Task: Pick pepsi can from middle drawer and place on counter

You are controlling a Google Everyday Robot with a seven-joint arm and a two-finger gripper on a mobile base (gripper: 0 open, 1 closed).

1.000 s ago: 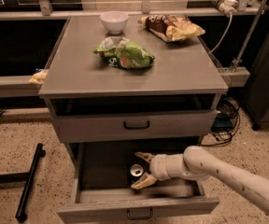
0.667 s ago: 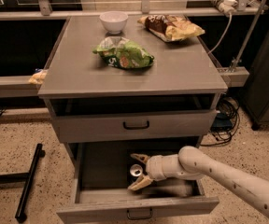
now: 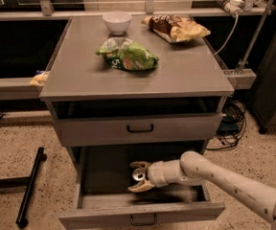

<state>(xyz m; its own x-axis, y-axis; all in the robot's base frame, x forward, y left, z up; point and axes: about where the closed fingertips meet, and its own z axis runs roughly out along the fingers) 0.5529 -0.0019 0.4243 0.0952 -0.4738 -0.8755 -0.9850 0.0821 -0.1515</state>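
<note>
Moved since the earlier frame: tool [image 3: 136, 177] and pale forearm, shifted slightly leftward inside the drawer; pepsi can [image 3: 138, 175] unchanged in position.

Item 1. Tool, one. Two tan, tapered fingers [image 3: 139, 166] on a white, rounded, smooth arm entering from lower right. Fingers spread apart, one on each side of the can, not clamped; contact with the can cannot be determined.

Item 2. Pepsi can, one. Small dark cylinder, shiny silver top facing the camera. Location: inside the middle drawer, left of centre, between the tool's fingers.

Item 3. Middle drawer [image 3: 176, 212], one. Wide, shallow, matte grey, pulled open; small black bar handle on its front. Contents: the can, the tool and part of the arm.

Item 4. Upper drawer [image 3: 99, 129], one. Identical grey front, black handle, closed.

Item 5. Tabletop [image 3: 186, 71], one. Flat matte grey rectangle. Carries three things:
- white bowl [image 3: 117, 21], one, round and smooth, at the rear edge;
- green crinkled snack bag [image 3: 127, 55], one, near the centre;
- brown and yellow crinkled bag [image 3: 176, 28], one, at the rear right.

Item 6. Surroundings. Speckled beige floor [image 3: 8, 147]; one black bar [image 3: 30, 186] lying on it at left; dark tangled cables [image 3: 231, 123] at right.
</note>
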